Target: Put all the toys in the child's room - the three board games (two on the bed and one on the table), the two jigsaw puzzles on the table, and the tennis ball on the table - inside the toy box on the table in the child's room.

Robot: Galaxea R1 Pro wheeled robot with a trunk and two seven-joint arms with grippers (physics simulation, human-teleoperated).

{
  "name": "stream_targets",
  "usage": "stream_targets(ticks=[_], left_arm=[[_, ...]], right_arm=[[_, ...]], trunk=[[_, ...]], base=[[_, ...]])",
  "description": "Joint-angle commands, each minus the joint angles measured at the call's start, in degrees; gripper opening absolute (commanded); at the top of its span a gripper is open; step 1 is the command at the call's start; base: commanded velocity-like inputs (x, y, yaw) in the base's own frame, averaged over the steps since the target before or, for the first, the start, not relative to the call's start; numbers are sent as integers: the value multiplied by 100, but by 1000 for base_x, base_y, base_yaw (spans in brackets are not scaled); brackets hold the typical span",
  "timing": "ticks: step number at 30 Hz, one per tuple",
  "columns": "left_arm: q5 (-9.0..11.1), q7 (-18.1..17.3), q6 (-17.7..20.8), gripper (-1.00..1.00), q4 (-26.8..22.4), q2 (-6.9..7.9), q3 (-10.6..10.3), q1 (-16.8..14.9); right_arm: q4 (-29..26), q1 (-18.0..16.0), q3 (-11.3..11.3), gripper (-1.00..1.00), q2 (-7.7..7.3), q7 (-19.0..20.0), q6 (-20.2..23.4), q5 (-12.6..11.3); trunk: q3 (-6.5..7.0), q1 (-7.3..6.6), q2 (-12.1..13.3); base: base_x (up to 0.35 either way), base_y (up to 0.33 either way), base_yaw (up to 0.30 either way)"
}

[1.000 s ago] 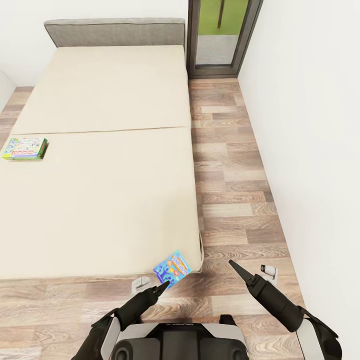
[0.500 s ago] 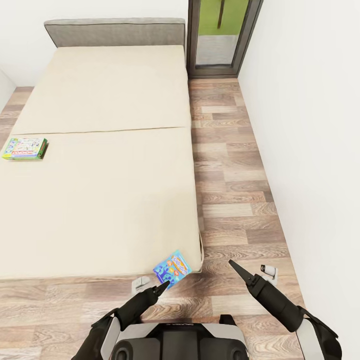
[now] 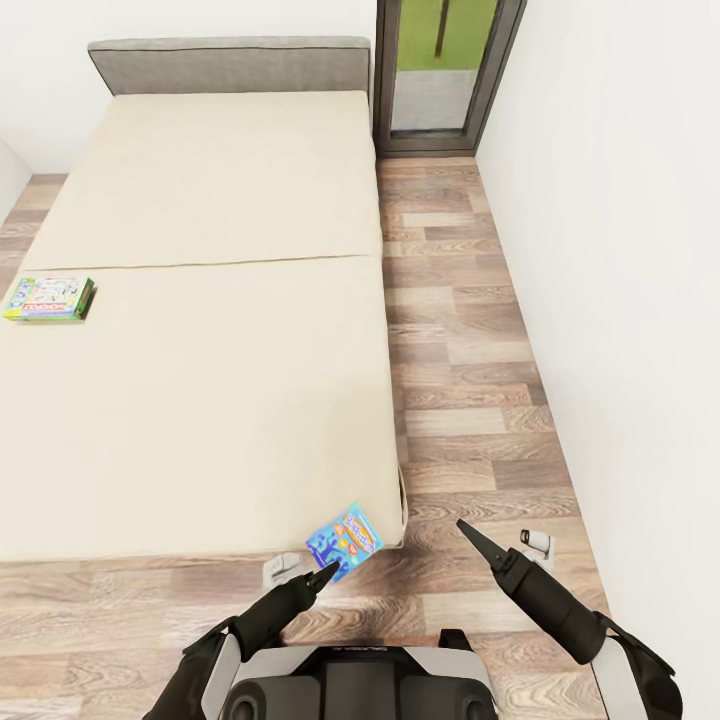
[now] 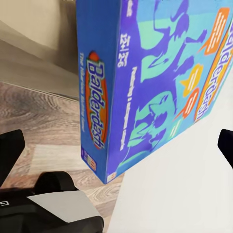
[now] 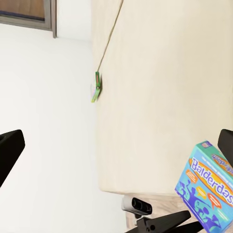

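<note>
Mostly, the head view was taken up by a wide bed (image 3: 200,320) with a plain cream mattress and a grey padded headboard (image 3: 230,64) at its far end. A wood-plank floor (image 3: 470,380) ran along the bed's right side and across the foot of it, bounded by a white wall (image 3: 620,300) on the right. A dark-framed glass door (image 3: 440,75) stood at the far end of the floor strip, showing green beyond the pane.

Two board games lay on the mattress, well apart. A green and white Monopoly box (image 3: 48,298) rested flat near the bed's left edge, about halfway along its length. A blue Balderdash box (image 3: 345,540) sat at the near right corner of the mattress, overhanging the edge; in the left wrist view its blue lid (image 4: 150,82) with orange lettering loomed close.

Both black arms reached forward from the robot's trunk at the bottom of the head view. The left tool (image 3: 322,575) hovered just beside the Balderdash box, its tip close under the box's near corner, and the left wrist view showed its fingers (image 4: 9,150) spread wide with nothing gripped between them. The right tool (image 3: 478,540) pointed up over the floor to the right of the bed's corner; the right wrist view showed its fingers (image 5: 9,150) likewise parted and empty.
</note>
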Motion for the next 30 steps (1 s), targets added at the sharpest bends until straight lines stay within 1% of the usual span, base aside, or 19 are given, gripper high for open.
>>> stream_targets(ticks=[1,30], left_arm=[[23,-25,57,100,-1,-5,25,-3],[23,-17,57,100,-1,-4,25,-3]], right_arm=[[1,-3,-6,100,3,9,40,-19],[8,-3,6,100,2,9,36,-19]], trunk=[[-2,0,-2],[-2,0,-2]], base=[[8,0,0],[1,0,0]])
